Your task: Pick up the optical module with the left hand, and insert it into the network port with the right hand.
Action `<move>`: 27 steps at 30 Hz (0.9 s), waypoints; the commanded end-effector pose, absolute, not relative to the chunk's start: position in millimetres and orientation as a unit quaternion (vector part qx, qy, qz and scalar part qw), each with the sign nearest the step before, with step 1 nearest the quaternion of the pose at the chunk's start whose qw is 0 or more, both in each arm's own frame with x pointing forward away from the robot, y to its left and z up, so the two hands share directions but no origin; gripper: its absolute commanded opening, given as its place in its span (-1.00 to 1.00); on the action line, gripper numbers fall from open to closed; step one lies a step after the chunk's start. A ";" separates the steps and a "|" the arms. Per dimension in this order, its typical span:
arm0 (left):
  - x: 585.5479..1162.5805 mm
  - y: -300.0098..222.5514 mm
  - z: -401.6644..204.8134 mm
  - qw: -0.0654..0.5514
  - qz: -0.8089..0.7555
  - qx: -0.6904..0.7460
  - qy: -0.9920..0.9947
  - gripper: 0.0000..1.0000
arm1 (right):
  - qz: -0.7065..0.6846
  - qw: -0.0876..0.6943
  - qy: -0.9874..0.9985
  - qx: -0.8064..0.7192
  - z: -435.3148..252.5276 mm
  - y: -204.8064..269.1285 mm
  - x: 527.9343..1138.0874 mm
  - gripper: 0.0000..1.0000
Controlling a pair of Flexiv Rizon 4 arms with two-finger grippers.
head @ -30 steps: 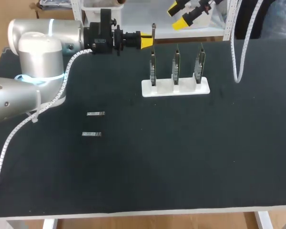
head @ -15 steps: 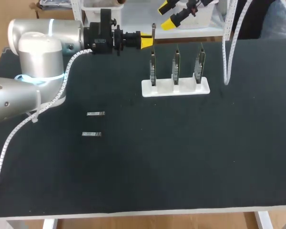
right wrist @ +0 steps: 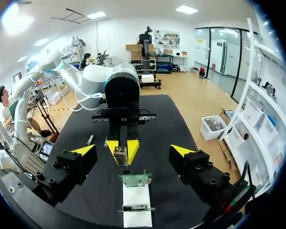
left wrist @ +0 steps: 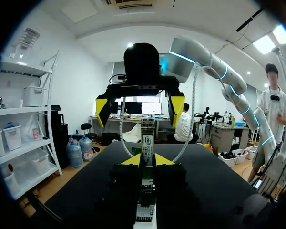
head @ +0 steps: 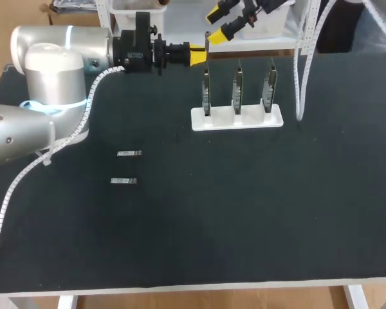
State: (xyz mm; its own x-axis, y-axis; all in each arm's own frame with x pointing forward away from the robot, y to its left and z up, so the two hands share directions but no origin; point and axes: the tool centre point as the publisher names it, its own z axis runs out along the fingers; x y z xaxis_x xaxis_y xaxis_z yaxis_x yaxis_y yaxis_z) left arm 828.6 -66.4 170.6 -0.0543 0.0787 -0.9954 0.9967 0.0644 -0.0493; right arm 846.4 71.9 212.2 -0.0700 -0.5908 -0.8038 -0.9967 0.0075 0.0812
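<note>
The left tool (head: 198,55) is clamping the module (head: 207,38) upright between its fingers at the tabletop's (head: 244,212) far edge, near the white stand (head: 238,118) of port cards (head: 236,87). The right tool (head: 217,26) is hanging wide open and holding nothing, facing the module. Two spare modules (head: 128,153) are lying well apart from the stand.

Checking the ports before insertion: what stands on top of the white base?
Three network cards stand upright in a row on the white base; how they are seated cannot be seen.

Black-topped work table (head: 244,212)
</note>
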 end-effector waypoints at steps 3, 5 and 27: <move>829.7 -66.6 170.5 0.481 -0.476 0.492 0.548 -1.00 | 0.495 0.121 0.536 -0.673 211.5 77.1 853.2 1.00; 829.7 -66.6 170.5 0.481 -0.476 0.492 0.548 -1.00 | 0.495 0.118 0.535 -0.674 211.3 78.0 851.7 1.00; 829.7 -66.6 170.5 0.481 -0.476 0.492 0.548 -1.00 | 0.499 0.100 0.524 -0.682 208.7 85.8 844.1 1.00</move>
